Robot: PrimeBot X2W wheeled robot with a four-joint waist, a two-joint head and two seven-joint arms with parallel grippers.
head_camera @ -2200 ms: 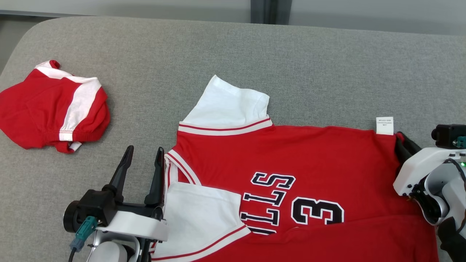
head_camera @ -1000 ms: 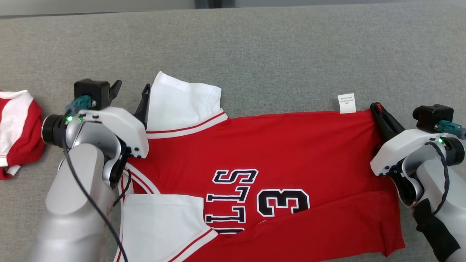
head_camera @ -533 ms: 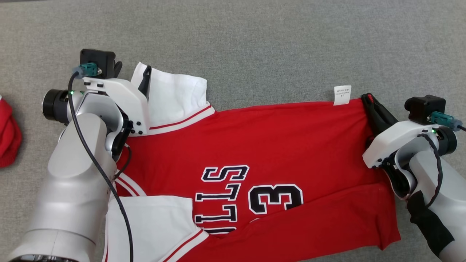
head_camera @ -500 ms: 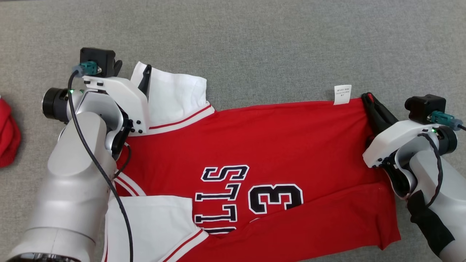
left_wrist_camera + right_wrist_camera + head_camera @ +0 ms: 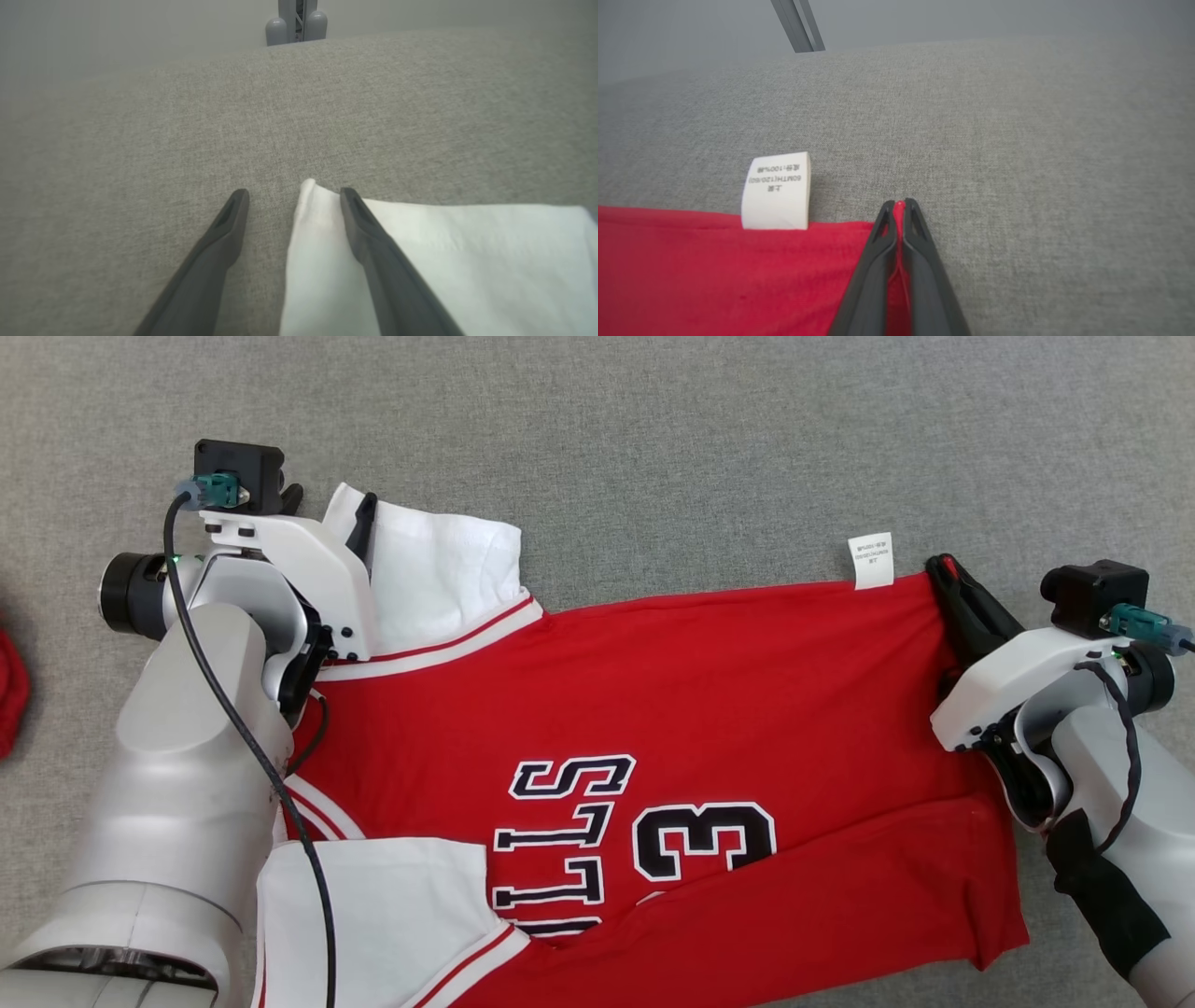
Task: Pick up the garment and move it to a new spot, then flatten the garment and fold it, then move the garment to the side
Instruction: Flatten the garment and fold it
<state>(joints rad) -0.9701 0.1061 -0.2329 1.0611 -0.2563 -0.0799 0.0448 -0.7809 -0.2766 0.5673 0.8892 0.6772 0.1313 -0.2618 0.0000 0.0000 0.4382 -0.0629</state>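
Observation:
The garment [image 5: 709,691], a red jersey with white sleeves and black lettering, lies spread on the grey cloth surface [image 5: 653,448]. My left gripper [image 5: 329,499] is open at the far white sleeve [image 5: 439,569]. In the left wrist view the sleeve [image 5: 444,261] has its corner between the left gripper's [image 5: 294,193] fingers, with one finger over the white cloth and the other over bare grey. My right gripper [image 5: 941,567] is shut on the jersey's far right hem corner, and red cloth shows pinched between the right gripper's [image 5: 899,204] tips. A white care label [image 5: 776,190] sticks out beside it.
Another red garment [image 5: 9,691] peeks in at the left edge. The near white sleeve [image 5: 373,915] lies folded over the jersey's front by my left forearm. Bare grey surface stretches beyond the jersey; a metal post [image 5: 296,21] stands past its far edge.
The head camera has tilted, shifting the whole picture. My left arm reached from the collar to the far sleeve, its open fingers now straddling the sleeve's corner. The right gripper kept its hold.

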